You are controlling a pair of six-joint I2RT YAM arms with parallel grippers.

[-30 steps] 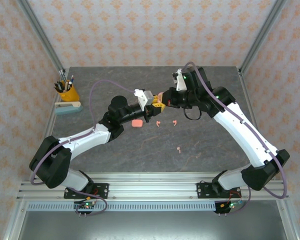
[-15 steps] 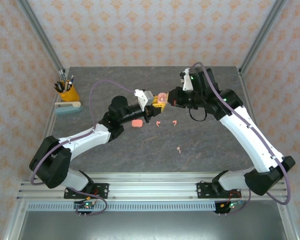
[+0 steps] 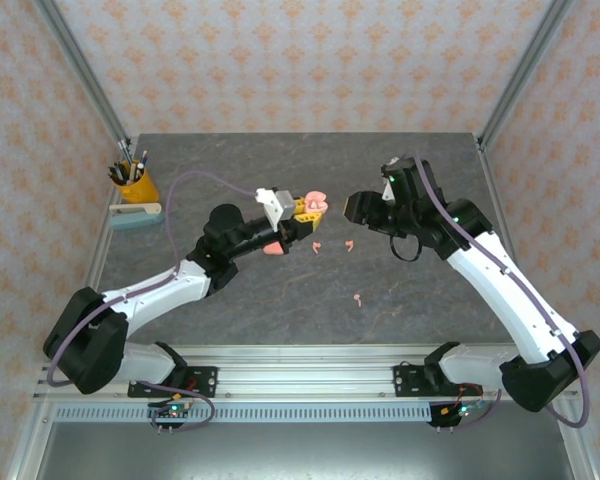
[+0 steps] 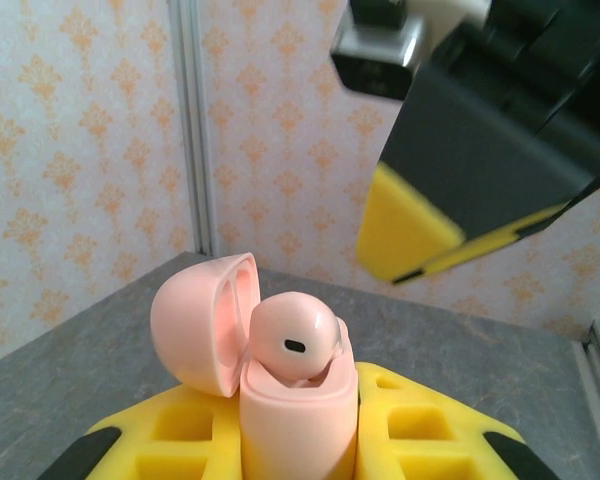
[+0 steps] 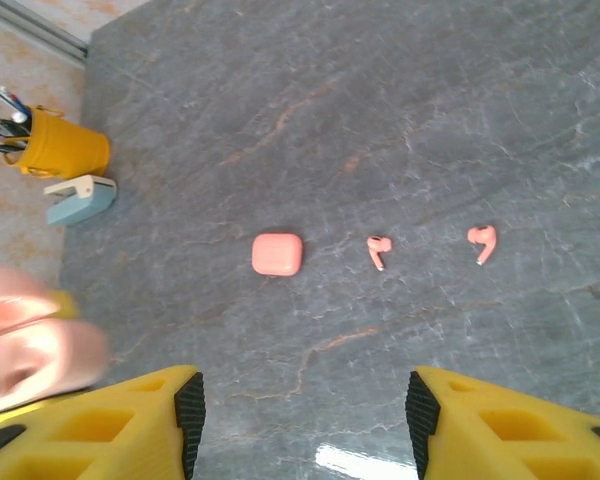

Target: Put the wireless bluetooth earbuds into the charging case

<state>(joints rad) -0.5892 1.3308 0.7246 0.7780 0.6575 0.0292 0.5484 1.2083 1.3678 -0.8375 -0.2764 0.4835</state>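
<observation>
My left gripper (image 3: 306,209) is shut on an open pink charging case (image 4: 298,420), held upright above the table with its lid (image 4: 202,322) swung back. One pale-pink earbud (image 4: 292,340) sits in the case with its head showing. My right gripper (image 3: 353,208) hangs open and holds nothing, a short way right of the case. A second pink case (image 5: 277,253) lies closed on the table. Right of it lie two earbuds (image 5: 379,249) (image 5: 482,242). A third earbud (image 3: 359,297) lies nearer the front.
A yellow cup of pens (image 3: 135,183) and a pale blue stapler (image 3: 136,214) stand at the table's left edge. The grey stone tabletop (image 3: 420,310) is bordered by metal frame posts and patterned walls.
My right gripper has drawn back to the right, away from the held case, and now stands open. The left gripper has shifted slightly left with the case.
</observation>
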